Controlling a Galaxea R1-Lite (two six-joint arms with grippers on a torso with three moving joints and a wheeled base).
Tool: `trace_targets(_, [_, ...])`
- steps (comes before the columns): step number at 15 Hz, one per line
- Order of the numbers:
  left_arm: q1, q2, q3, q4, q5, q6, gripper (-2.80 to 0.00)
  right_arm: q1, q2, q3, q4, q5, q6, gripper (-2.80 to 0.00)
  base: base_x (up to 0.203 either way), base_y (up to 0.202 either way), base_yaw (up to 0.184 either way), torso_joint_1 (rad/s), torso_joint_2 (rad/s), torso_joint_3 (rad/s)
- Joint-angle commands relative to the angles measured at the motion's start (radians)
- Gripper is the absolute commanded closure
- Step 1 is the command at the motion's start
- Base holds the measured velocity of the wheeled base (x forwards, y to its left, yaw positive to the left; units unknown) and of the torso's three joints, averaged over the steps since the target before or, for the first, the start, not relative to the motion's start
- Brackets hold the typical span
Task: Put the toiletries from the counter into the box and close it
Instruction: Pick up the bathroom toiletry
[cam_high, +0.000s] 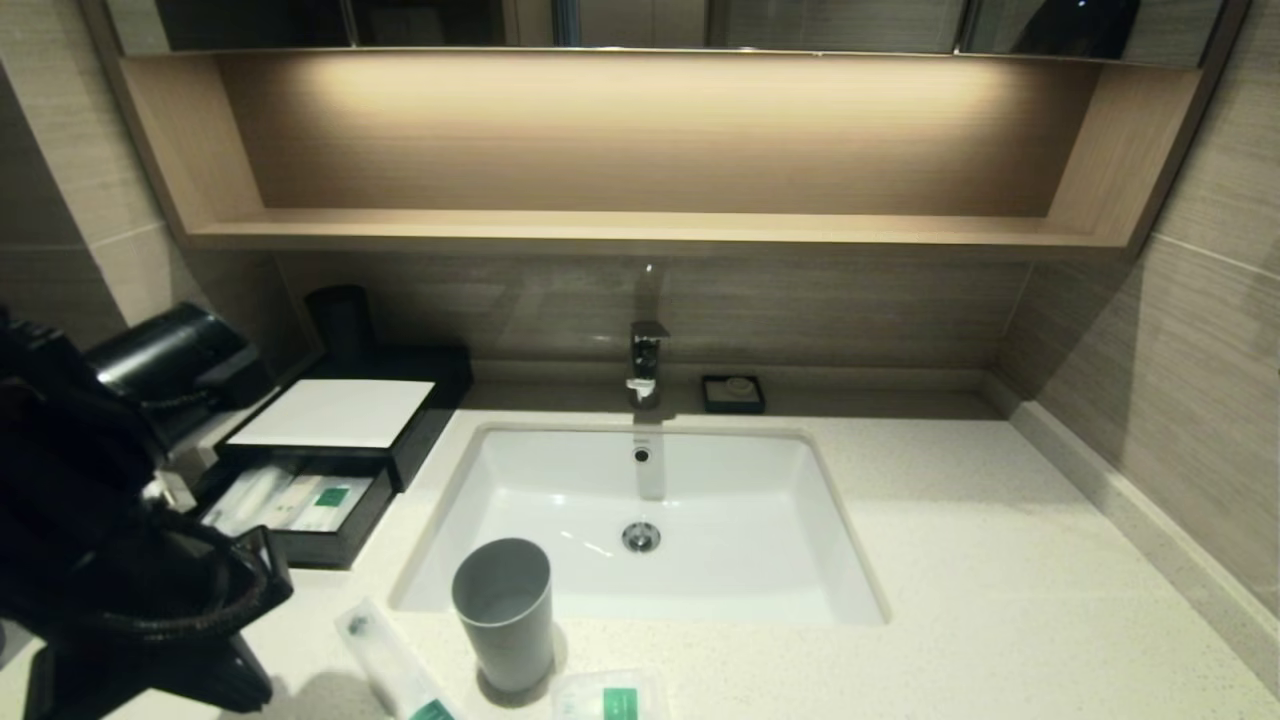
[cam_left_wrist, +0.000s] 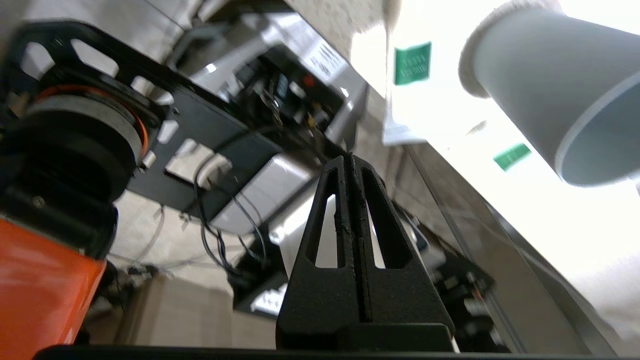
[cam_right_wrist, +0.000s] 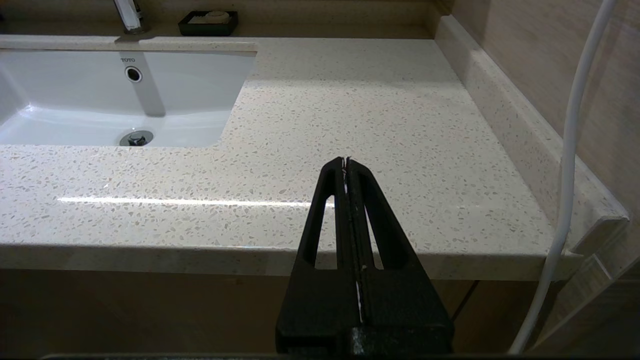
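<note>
With the drawer of the box (cam_high: 330, 470) open and some packets seemingly inside, two packets (cam_high: 395, 665) remain on the worktop (cam_high: 1000, 560) near the empty, pinched-shut left hand (cam_left_wrist: 351, 162); the closed right hand (cam_right_wrist: 346, 165) idles.

cut off — long packet (cam_high: 395, 665) | square packet (cam_high: 612, 697) — bottom edge

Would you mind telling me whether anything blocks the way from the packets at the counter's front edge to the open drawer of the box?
Only the small packet's straight way is blocked: the grey cup stands between the long packet and small packet, right of the drawer.
</note>
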Motion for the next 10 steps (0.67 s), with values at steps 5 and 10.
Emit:
trace_targets(5, [-0.136,-0.007,0.069,-0.031,0.047,-0.104,0.0,0.0,0.001,0.002,0.0,0.001,0.0,0.0,0.0,0.0,0.0,0.0,0.0,0.0])
trace_targets(10, [-0.221,0.003,0.148,-0.163,0.059,-0.145,0.0,0.0,0.001,0.002,0.0,0.001,0.0,0.0,0.0,0.0,0.0,0.0,0.0,0.0])
